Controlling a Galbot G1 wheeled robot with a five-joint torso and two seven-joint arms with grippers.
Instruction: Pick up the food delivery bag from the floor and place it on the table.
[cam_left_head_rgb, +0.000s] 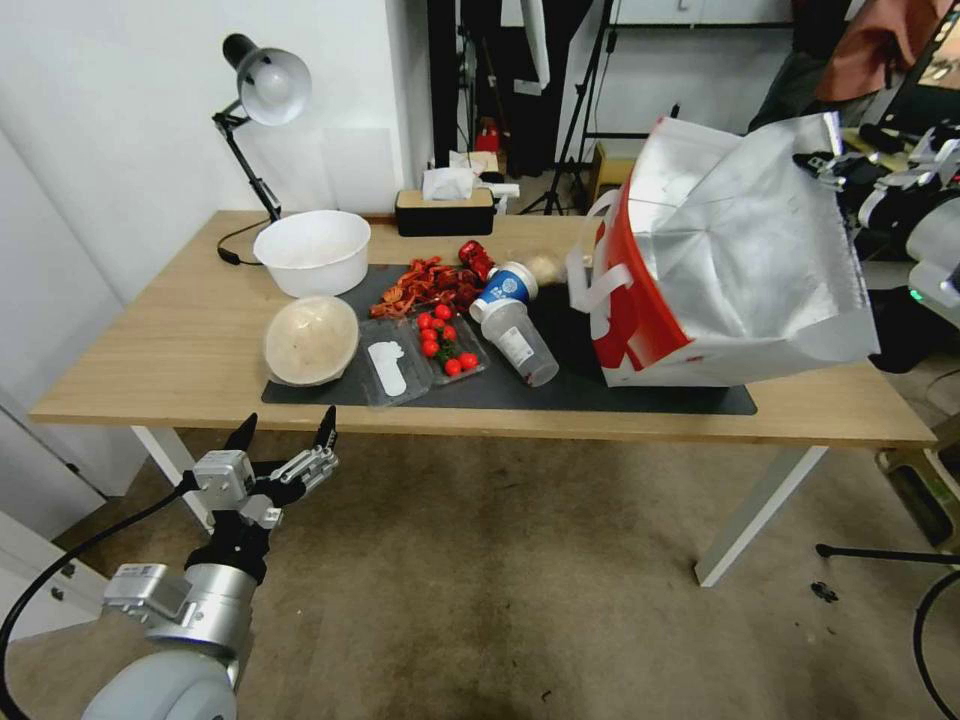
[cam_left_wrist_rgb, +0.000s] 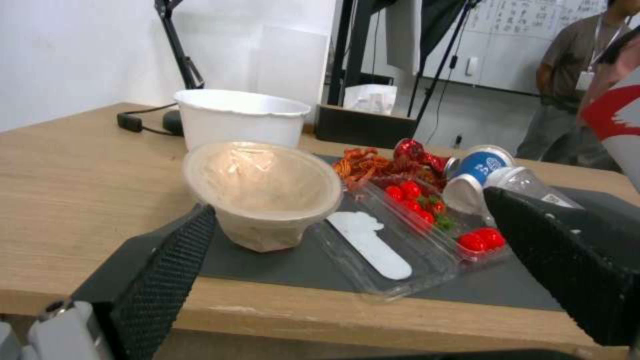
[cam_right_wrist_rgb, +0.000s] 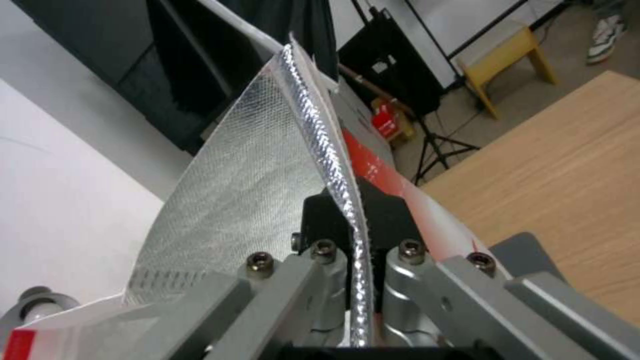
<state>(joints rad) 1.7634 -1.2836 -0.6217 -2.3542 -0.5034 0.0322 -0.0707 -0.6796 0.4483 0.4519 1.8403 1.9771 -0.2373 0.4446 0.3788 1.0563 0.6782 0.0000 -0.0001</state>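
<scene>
Head view: right hand (cam_left_head_rgb: 822, 166) pinches bag (cam_left_head_rgb: 730, 260) rim (tilted).

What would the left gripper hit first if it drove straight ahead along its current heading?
Probably the table's front edge, then the beige bowl tipped on the dark mat. The left gripper is open, low before the table. Depth is unclear; its height could carry it just over the edge.

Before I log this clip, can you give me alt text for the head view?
The right pincer grips the top edge of the food delivery bag, which leans tilted on the table at the right end of its dark mat. Bowls, cherry tomatoes and cups lie on the mat's left; the left pincer hangs open below the table's front edge.
</scene>
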